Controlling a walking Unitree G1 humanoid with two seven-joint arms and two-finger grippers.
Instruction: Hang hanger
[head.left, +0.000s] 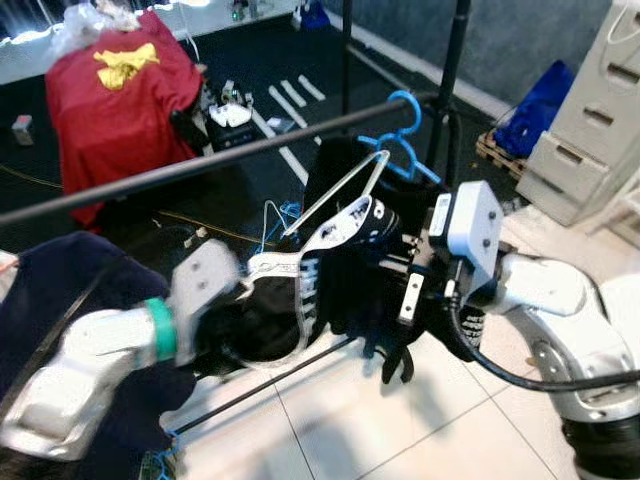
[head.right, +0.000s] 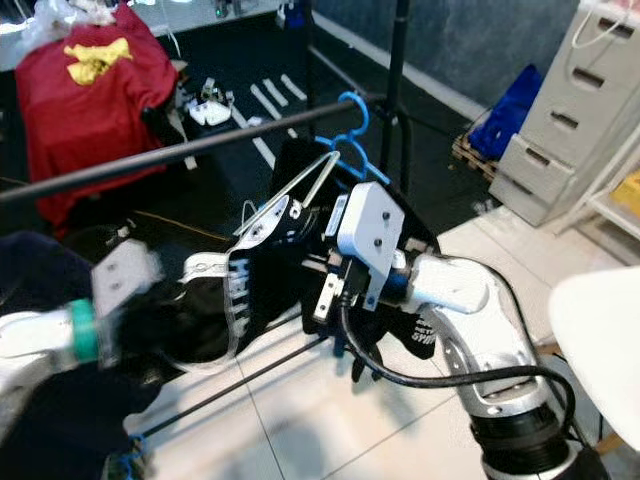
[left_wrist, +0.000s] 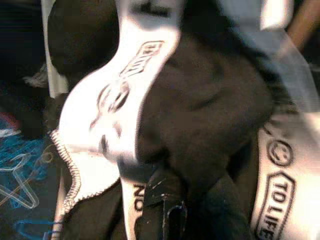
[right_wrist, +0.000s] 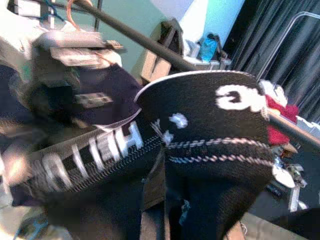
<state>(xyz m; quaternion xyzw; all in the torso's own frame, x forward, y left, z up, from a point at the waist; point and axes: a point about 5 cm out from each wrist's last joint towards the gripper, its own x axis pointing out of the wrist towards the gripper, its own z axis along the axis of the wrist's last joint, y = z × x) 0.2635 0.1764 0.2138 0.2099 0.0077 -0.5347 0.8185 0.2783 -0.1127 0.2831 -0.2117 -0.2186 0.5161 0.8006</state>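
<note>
A black garment (head.left: 300, 290) with white lettered trim sits on a pale wire hanger (head.left: 345, 190), whose bent shoulder end rises just under the black rack rail (head.left: 200, 165). A blue hanger (head.left: 405, 130) hangs on the rail further right. My left gripper (head.left: 240, 310), blurred, is shut on the garment's trimmed collar from the left. My right gripper (head.left: 388, 248) is shut on the same garment near the hanger's shoulder, with cloth (right_wrist: 210, 130) draped over its fingers. Up close, the black cloth and white band (left_wrist: 120, 95) bunch around the left fingers.
The rack's upright pole (head.left: 450, 70) and low floor bar (head.left: 270, 375) stand close ahead. A dark blue garment (head.left: 60, 290) hangs at my left. A red-draped object (head.left: 120, 90) is behind; white drawers (head.left: 590, 130) and a blue bag (head.left: 535, 105) stand right.
</note>
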